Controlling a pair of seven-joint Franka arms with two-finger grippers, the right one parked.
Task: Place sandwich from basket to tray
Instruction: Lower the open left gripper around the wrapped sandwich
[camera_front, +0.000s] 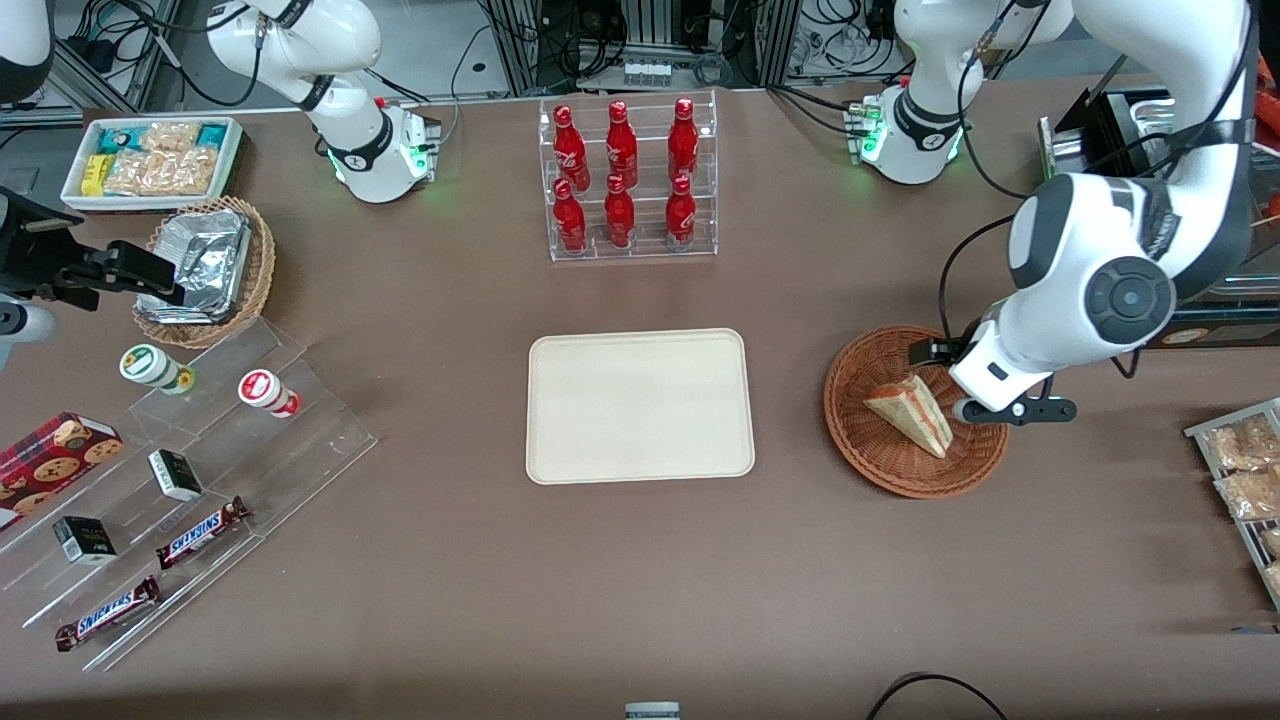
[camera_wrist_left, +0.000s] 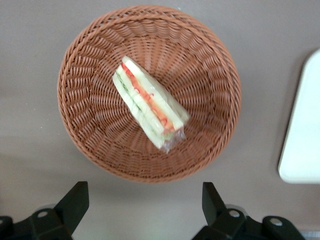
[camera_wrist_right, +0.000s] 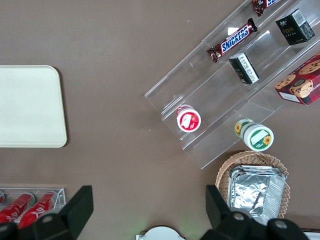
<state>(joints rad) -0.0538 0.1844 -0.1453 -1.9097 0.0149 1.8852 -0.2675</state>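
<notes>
My gripper (camera_wrist_left: 145, 200) hangs spread wide above the basket (camera_wrist_left: 95, 65) rim, touching nothing. Sandwich (camera_wrist_left: 149, 102) lies mid-basket. Tray (camera_front: 640, 405) sits bare at table centre.

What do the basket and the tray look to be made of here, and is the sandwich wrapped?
The basket looks like woven wicker, reddish-brown: ribbed strands ring its wall. The tray seems moulded plastic or similar, matte cream, smooth with rounded corners. The sandwich appears wrapped in clear film, which bunches at one end. The gripper hangs open above the basket, holding nothing.
</notes>
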